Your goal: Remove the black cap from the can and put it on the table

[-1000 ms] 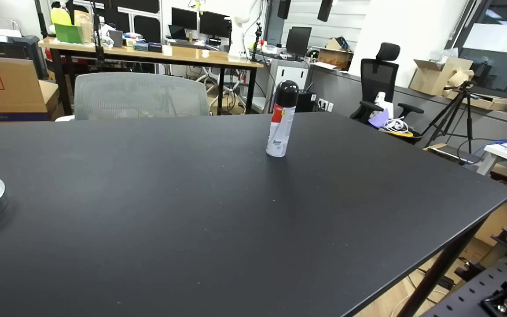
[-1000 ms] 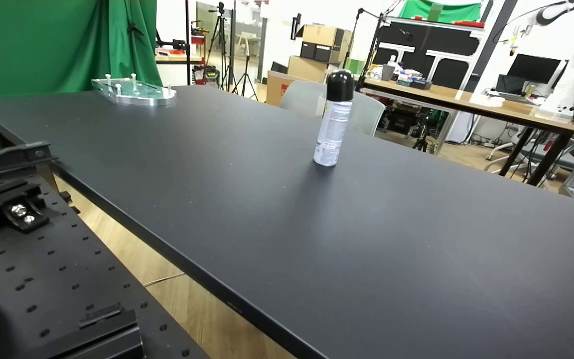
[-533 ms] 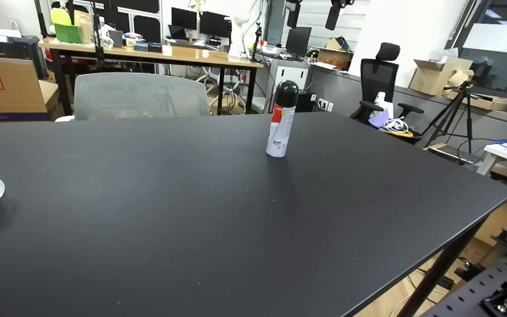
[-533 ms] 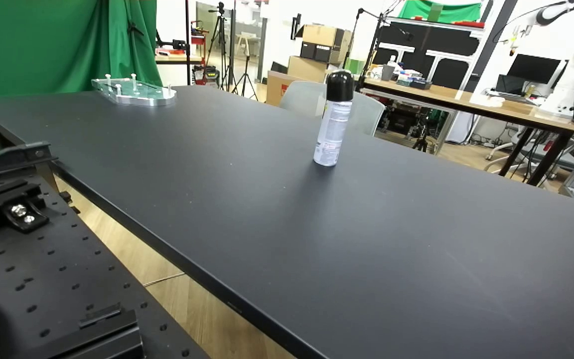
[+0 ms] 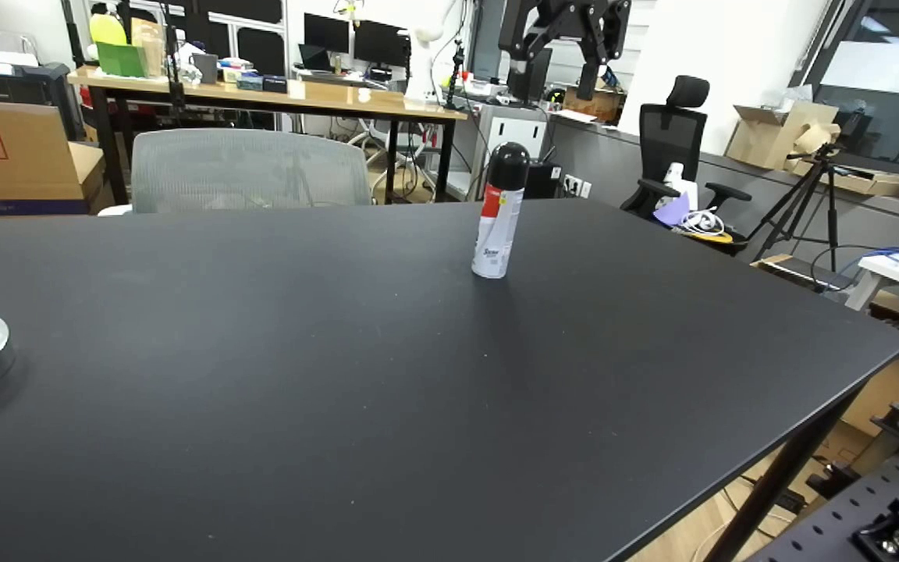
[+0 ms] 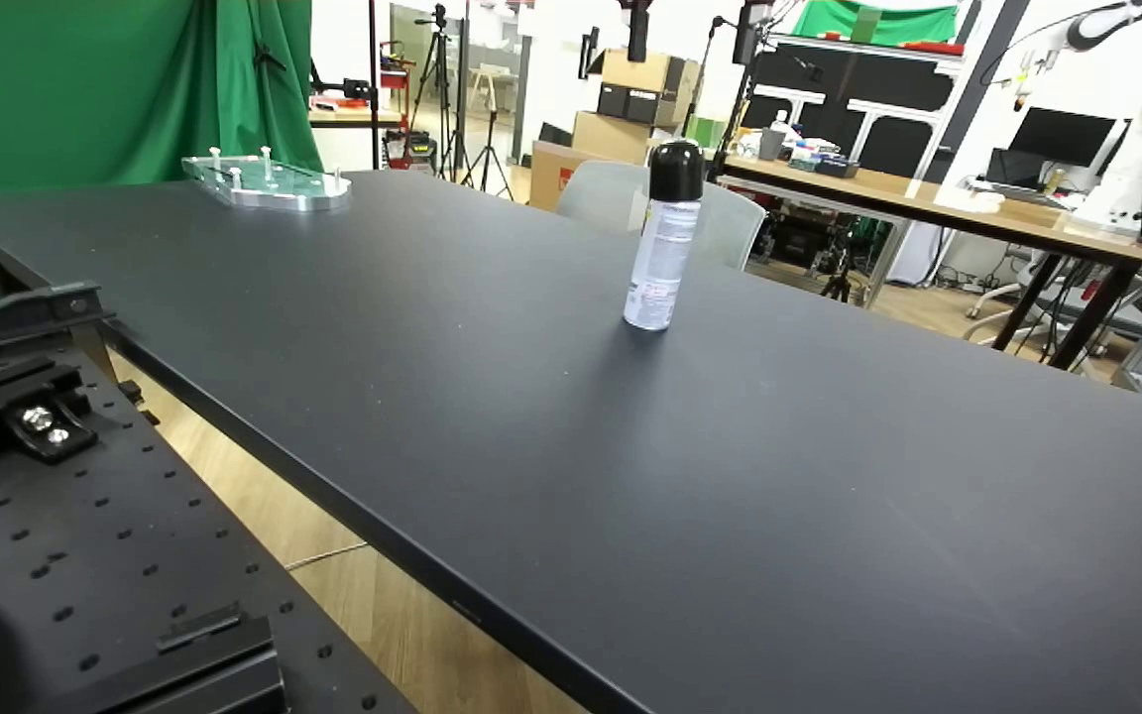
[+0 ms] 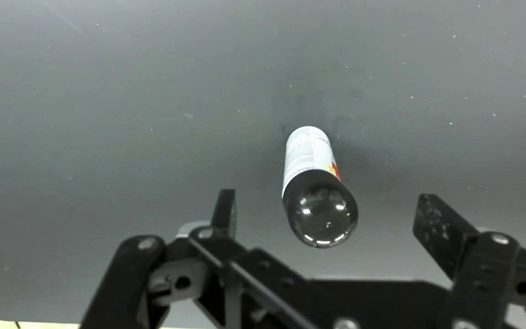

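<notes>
Empty gripper [image 7: 328, 208] spread wide above black cap [image 7: 320, 210]; slip or tip risk.
Cap seated on upright spray can [image 7: 307, 148], on black table [image 7: 107, 137]. Closing too high on the glossy rounded top may slip; left- or right-side contact first could topple can; tight fit might lift both.

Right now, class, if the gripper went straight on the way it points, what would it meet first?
Pointing down, the gripper would probably meet the black cap first, seen between its open fingers in the wrist view. Depth is unclear, so it could miss.
</notes>
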